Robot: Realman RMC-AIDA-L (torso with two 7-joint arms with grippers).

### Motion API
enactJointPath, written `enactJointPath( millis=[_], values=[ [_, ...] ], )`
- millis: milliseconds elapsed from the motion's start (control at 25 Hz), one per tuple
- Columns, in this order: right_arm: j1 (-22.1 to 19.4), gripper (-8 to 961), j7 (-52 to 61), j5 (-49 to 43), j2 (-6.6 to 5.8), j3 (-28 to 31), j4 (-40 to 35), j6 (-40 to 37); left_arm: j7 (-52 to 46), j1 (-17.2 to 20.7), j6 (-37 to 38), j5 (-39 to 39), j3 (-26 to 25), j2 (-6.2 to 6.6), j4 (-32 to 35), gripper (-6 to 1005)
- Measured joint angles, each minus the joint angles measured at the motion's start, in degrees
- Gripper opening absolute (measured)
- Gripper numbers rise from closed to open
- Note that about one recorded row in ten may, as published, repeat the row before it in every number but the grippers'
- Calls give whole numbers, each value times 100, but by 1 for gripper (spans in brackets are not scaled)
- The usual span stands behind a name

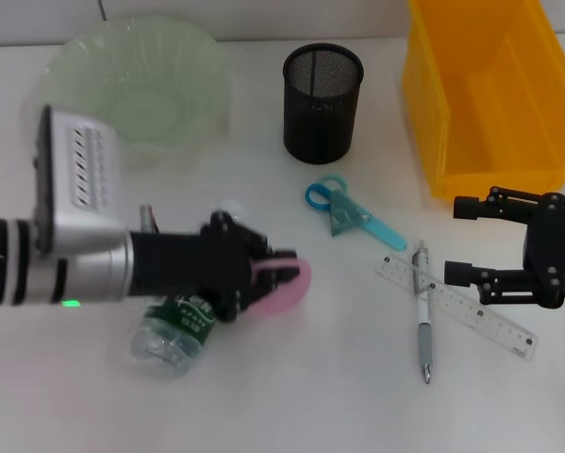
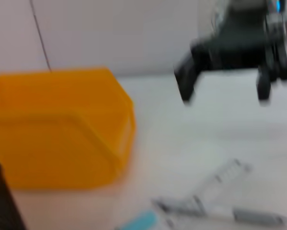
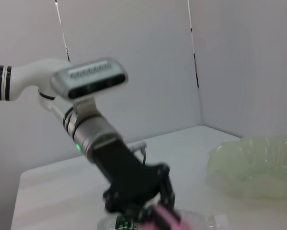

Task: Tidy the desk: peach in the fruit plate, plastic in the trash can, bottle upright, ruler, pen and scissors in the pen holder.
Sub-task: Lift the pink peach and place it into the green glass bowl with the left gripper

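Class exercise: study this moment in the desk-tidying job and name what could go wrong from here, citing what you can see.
1. The left gripper holds the pink peach right beside the lying bottle; lifting carelessly could knock the bottle and roll it.
2. The pen lies across the ruler; the open right gripper hovering nearby could drag both when picking one.

The left gripper (image 1: 282, 274) covered most of the pink peach (image 1: 296, 283) and the upper part of the lying bottle (image 1: 174, 335). In the left wrist view, the yellow trash can (image 2: 62, 129), pen (image 2: 220, 211) and ruler (image 2: 220, 175) were blurred, and the pen holder (image 2: 2, 201) was cut off.
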Motion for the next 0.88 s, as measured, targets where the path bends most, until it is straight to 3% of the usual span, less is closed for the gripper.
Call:
enactJointPath(
  millis=[160, 280, 400, 520, 560, 880],
  values=[
    [-4, 823, 0, 8, 0, -1, 3, 12, 61, -36, 85, -671, -955, 4, 124, 122],
    [-5, 822, 0, 9, 0, 0, 5, 14, 63, -89, 13, -752, -1215, 4, 100, 105],
    [-12, 822, 0, 11, 0, 0, 7, 14, 77, -357, -369, -895, -2040, 3, -107, 92],
    [-14, 822, 0, 16, 0, 1, 8, 14, 201, -678, -945, -1176, -2517, 1, -612, 87],
    [-13, 822, 0, 18, 0, 3, 8, 15, 382, -994, -1423, -1328, -2862, 9, -1127, 87],
    [27, 822, -3, 21, 4, 0, 8, 14, 1186, -1721, -2543, -1391, -3439, -6, -2324, 88]
  ],
)
